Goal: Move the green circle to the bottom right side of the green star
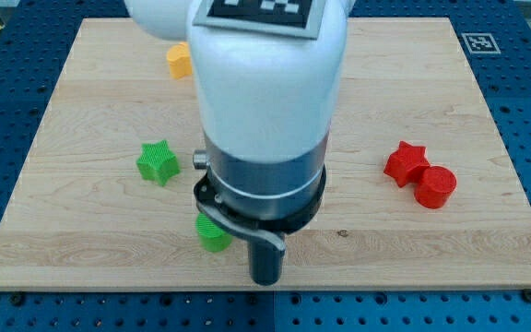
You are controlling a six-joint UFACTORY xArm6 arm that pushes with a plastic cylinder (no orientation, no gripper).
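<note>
Fig.: green circle point(214, 233) lying below-right of green star point(158, 162); placing looking nearly done. My tool's tip is visible, but can't tell contact; next: nudging w/ care.

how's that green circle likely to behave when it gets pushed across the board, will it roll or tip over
The green circle looks like a short, flat-topped cylinder standing on its flat base, so it should probably slide, not roll or tip. Its round side may let it slip off to one side of a push that isn't centred. The wooden board looks smooth, so it likely glides easily. My tip is visible below the arm.
</note>
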